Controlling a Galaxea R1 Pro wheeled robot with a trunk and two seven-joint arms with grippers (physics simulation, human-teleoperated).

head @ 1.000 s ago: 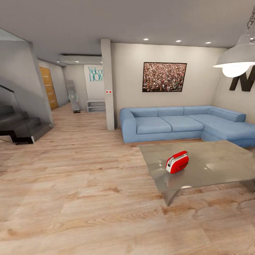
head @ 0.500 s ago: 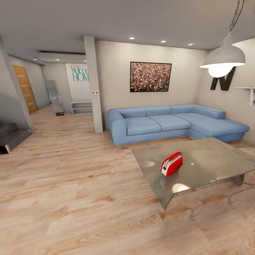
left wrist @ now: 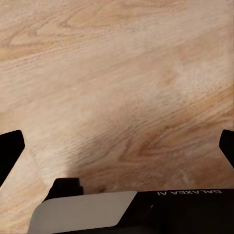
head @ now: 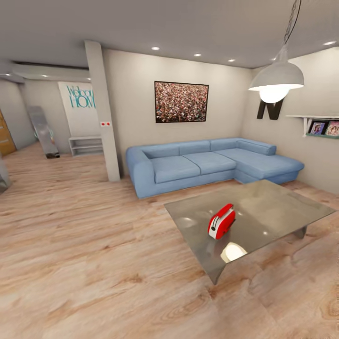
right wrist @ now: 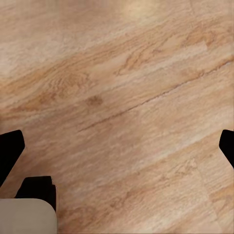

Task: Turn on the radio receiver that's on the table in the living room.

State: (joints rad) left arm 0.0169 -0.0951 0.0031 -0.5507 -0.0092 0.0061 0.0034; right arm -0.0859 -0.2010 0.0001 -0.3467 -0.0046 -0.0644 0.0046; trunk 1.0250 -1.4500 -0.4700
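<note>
Wall sign (head: 81, 96) "Welcome HOME"; wrist print (left wrist: 189, 192) "GALAXEA AI"

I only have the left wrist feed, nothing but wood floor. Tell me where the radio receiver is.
Observer: In the head view the red radio receiver stands on the glossy grey coffee table, near the table's near-left end.
Operator: Give me the right gripper's state.
Observer: The right gripper is open; its fingertips sit at opposite edges of its wrist picture with bare wood floor between them, holding nothing.
Operator: Describe what lies behind the table.
Observer: A blue L-shaped sofa stands against the beige wall, under a framed crowd picture.
</note>
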